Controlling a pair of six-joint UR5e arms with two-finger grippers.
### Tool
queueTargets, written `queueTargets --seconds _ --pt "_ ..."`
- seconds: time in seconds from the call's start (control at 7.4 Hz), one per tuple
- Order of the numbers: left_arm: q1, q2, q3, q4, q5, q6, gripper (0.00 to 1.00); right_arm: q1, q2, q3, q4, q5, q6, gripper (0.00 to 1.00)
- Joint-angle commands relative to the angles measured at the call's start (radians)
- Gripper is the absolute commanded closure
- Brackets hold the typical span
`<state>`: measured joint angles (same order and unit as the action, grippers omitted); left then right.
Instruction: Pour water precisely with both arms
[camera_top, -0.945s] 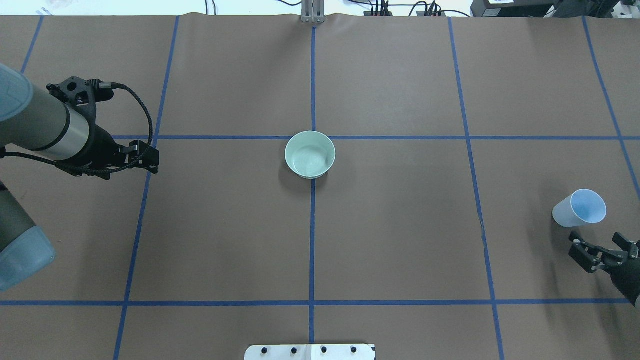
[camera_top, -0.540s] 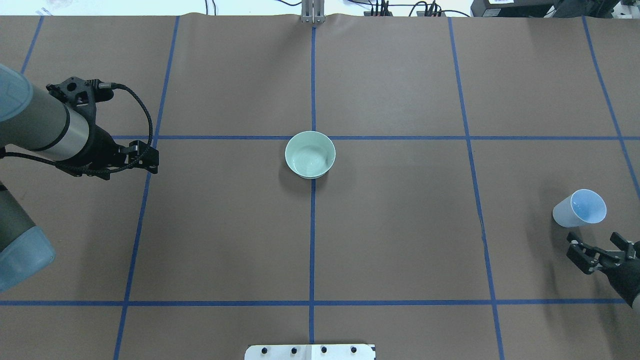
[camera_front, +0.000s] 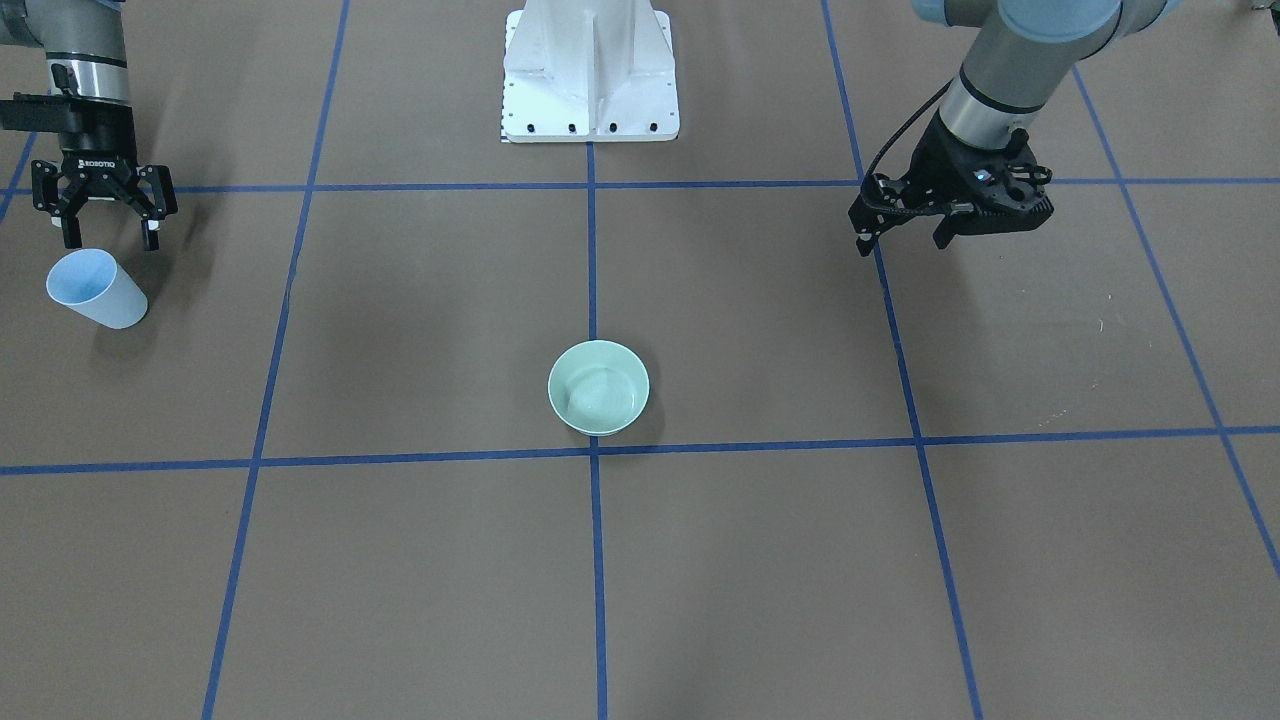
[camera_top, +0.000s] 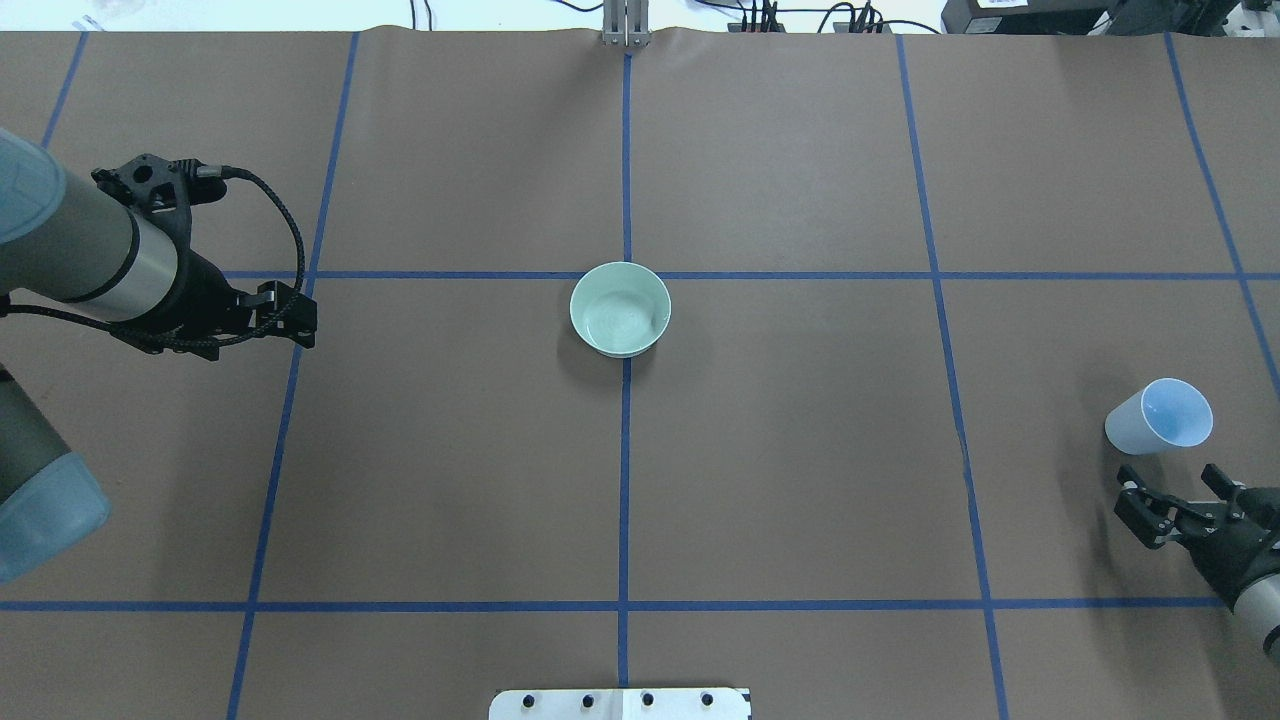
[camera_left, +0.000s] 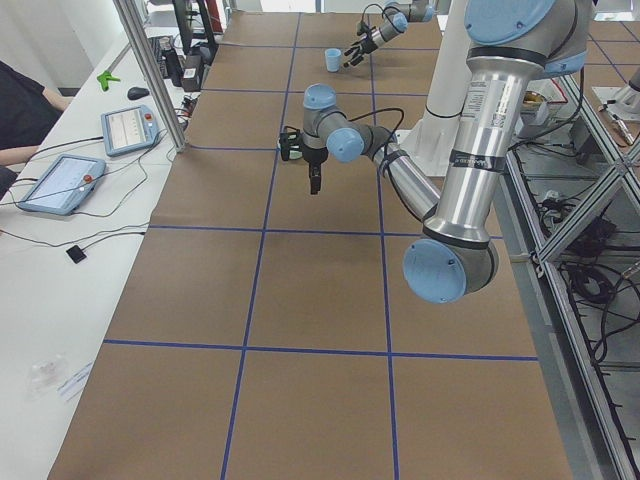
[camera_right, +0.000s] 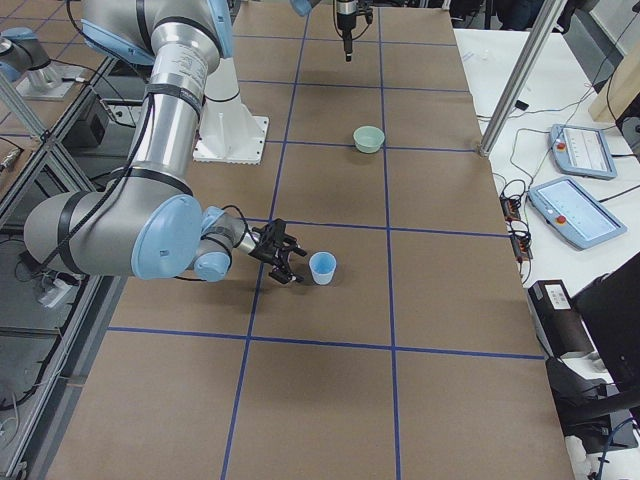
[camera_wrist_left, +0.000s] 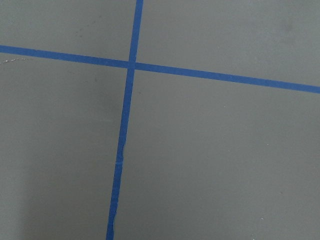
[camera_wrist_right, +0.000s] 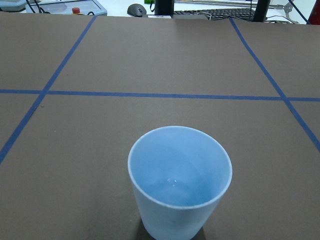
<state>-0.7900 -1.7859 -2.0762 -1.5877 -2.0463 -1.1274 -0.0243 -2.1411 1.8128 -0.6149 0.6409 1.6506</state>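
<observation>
We find a clear gap between our right gripper (camera_top: 1172, 490) and the cup (camera_top: 1150, 420); only the bowl (camera_top: 620, 310) interrupts the open tabletop (camera_top: 800, 450) at its centre

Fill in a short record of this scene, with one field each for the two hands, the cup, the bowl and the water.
left hand: raised over bare brown surface, holding nothing; open
right hand: open, empty, close beside the cup without gripping it
cup: pale blue, upright, on the robot's right side
bowl: pale green, central, far from both hands
water: none seen in the bowl; faint glints at the cup's bottom
</observation>
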Motion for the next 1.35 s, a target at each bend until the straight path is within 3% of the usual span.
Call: queueTargets --seconds 0.0,0.27,1.22 --pt "0.0 0.0 0.001 0.0 0.0 0.0 0.0 0.004 0.018 -0.015 0.001 -0.009 -0.04 0.0" --pt "0.002 0.0 0.002 0.0 0.0 -0.002 0.0 0.017 0.015 -0.055 0.009 -0.009 -0.069 0.0" --pt "0.005 0.0 0.011 0.0 0.002 -0.006 0.0 0.089 0.061 -0.061 0.017 -0.006 -0.153 0.01"
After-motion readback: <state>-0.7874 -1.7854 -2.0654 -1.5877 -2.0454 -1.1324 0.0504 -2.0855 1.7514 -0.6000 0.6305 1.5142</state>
